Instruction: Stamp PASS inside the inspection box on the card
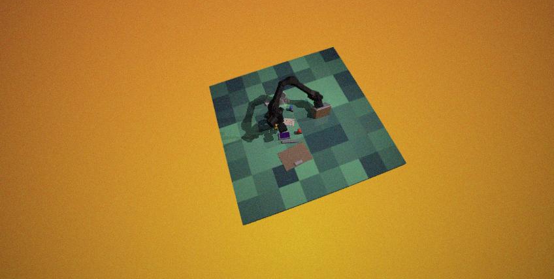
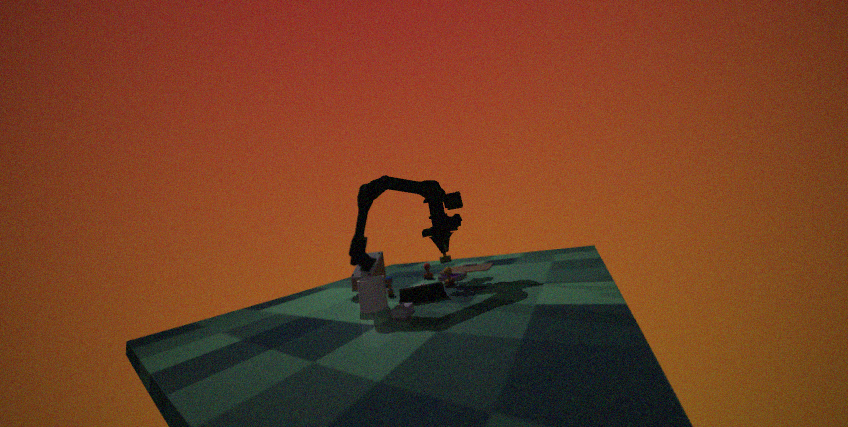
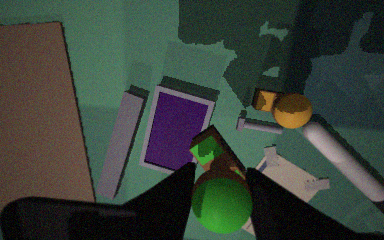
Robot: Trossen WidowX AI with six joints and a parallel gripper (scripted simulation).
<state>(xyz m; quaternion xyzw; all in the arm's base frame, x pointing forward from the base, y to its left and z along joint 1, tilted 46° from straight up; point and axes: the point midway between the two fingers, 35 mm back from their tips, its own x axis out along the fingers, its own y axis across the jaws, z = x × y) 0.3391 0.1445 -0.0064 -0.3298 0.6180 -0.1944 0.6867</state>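
My gripper (image 3: 220, 172) (image 2: 445, 253) is shut on the stamp with the green ball knob (image 3: 222, 205) (image 2: 445, 259). The stamp hangs above the bench; its label cannot be read and its underside is hidden. The purple ink pad (image 3: 179, 130) (image 1: 284, 135) lies in a light frame just beyond the stamp in the wrist view. The stamp's block overlaps the pad's lower right corner in that view, with a height gap I cannot measure. The pale card (image 3: 291, 179) (image 1: 289, 122) lies right of the stamp, held by light clips; its inspection box is mostly hidden by the stamp and finger.
A yellow-knobbed stamp (image 3: 292, 111) (image 1: 276, 126), a white marker (image 3: 346, 162), a grey bar (image 3: 121, 145) (image 1: 289, 142) and a brown board (image 3: 34, 115) (image 1: 291, 155) lie around. Red (image 1: 299, 131) and blue (image 1: 291, 108) knobbed stamps, a brown box (image 1: 322, 112) and a dark block (image 2: 421, 293) also stand there.
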